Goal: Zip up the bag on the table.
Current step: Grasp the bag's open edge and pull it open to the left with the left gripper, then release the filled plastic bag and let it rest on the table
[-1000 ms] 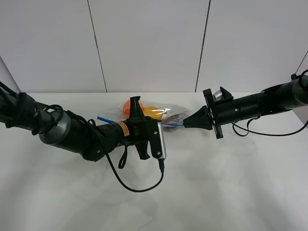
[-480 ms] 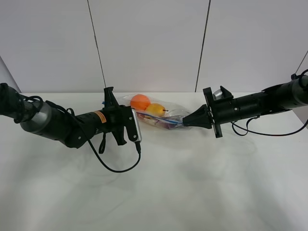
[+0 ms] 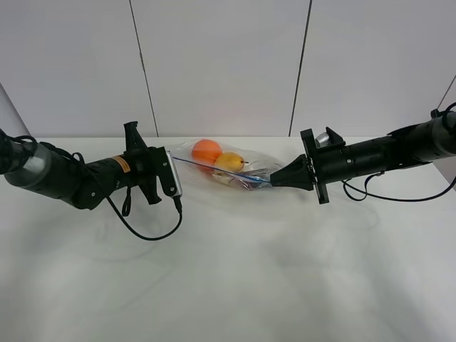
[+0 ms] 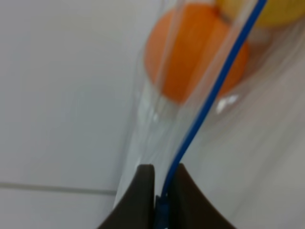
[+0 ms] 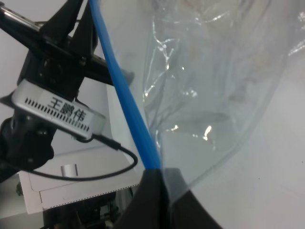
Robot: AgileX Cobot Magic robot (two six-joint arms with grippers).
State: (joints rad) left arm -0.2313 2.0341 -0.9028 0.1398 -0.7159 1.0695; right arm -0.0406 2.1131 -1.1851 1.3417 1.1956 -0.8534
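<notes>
- Bag [image 3: 226, 168] lies at the far middle of the tabletop [image 3: 235, 285], stretched between the two arms. Its fruit side seems to rest on the surface, but I cannot tell this for sure.
- Blue strip [image 4: 212, 90] runs straight and taut from one pair of jaws to the other, and the two wrist views show no open gap along it. I judge the zip to be pressed shut over nearly its whole length, though the seal itself is too thin to check.
- Orange [image 3: 206, 151] and yellow pear [image 3: 230, 162] sit inside, touching each other. A little purple shows beside them, near the right end.
- Left jaws are narrow and pinch the strip at the end of the bag away from the right arm.
- Right jaws are also narrow and clamp the opposite corner of the strip, so they anchor the bag.
- What is left, in my judgement: only the last bit under the left jaws, and then both arms let go.
- Compared with one second ago, the left arm [image 3: 78, 178] has travelled from a place close to the right jaws outward along the strip to the far end.
- The right arm [image 3: 370, 157] has kept its place, and the fruit, then partly hidden by the left arm, now shows clearly.
</notes>
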